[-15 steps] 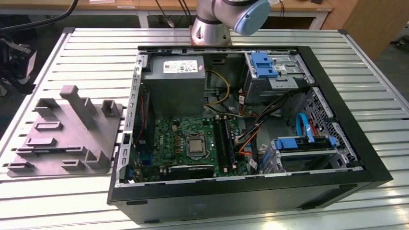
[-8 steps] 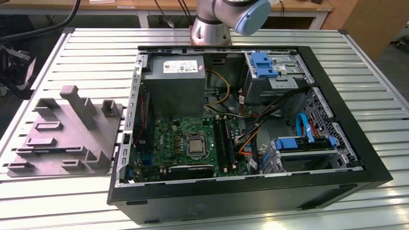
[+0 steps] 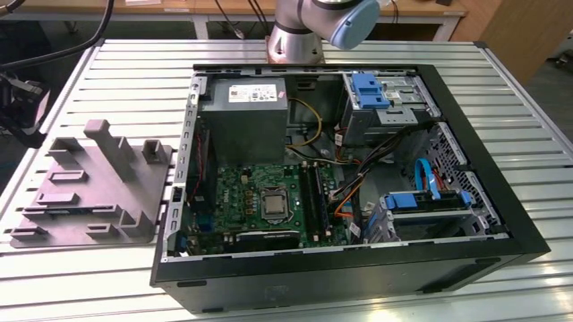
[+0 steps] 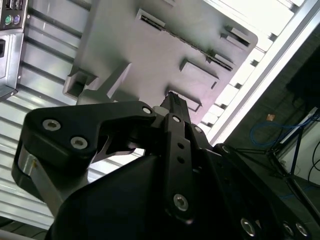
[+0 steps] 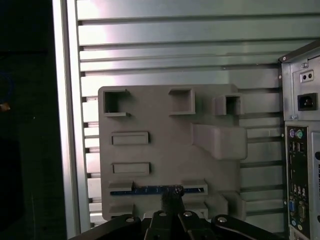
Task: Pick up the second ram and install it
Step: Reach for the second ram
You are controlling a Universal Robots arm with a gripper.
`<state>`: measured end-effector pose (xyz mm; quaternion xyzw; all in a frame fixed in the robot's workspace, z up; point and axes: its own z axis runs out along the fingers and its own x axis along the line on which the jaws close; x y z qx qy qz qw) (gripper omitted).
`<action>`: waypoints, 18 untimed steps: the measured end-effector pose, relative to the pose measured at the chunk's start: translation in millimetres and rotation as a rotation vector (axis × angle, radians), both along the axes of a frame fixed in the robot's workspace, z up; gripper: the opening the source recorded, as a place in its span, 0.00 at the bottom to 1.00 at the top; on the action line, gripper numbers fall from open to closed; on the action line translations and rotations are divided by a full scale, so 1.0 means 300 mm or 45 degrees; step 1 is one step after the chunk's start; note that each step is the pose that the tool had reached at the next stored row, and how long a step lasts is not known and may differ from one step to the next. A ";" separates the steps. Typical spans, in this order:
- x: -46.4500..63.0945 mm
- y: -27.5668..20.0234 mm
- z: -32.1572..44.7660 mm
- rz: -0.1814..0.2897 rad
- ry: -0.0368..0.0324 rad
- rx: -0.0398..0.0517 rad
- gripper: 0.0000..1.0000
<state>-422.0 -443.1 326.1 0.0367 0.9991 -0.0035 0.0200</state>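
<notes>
The second ram (image 5: 145, 190) shows as a thin blue-green strip standing on edge in a long slot of the grey holder block (image 5: 165, 150). My gripper (image 5: 172, 202) hovers over that slot, apart from the strip, with its black fingers closed together and nothing held between them. In the second wrist view the gripper (image 4: 171, 100) points at the same holder block (image 4: 150, 50). In the exterior view the holder block (image 3: 98, 194) lies on the slatted table to the left of the open computer case (image 3: 349, 168). The black motherboard slots (image 3: 313, 194) run beside the processor socket.
The case's back panel with ports (image 5: 300, 165) stands close beside the holder block. A grey power-supply box (image 3: 243, 114), blue drive brackets (image 3: 369, 90) and cables fill the case. The table's edge rail (image 5: 65, 125) runs past the block, with dark floor beyond it.
</notes>
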 end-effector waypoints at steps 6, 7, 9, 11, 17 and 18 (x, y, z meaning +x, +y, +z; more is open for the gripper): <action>-0.001 -0.007 -0.004 0.000 0.0004 -0.004 0.10; -0.001 -0.009 -0.005 0.000 0.0003 -0.004 0.10; -0.001 -0.014 -0.011 0.000 0.0002 -0.004 0.10; -0.001 -0.019 -0.018 0.000 0.0002 -0.004 0.10; -0.002 -0.031 -0.042 0.000 0.0004 -0.005 0.10; -0.002 -0.033 -0.046 0.000 0.0005 -0.006 0.10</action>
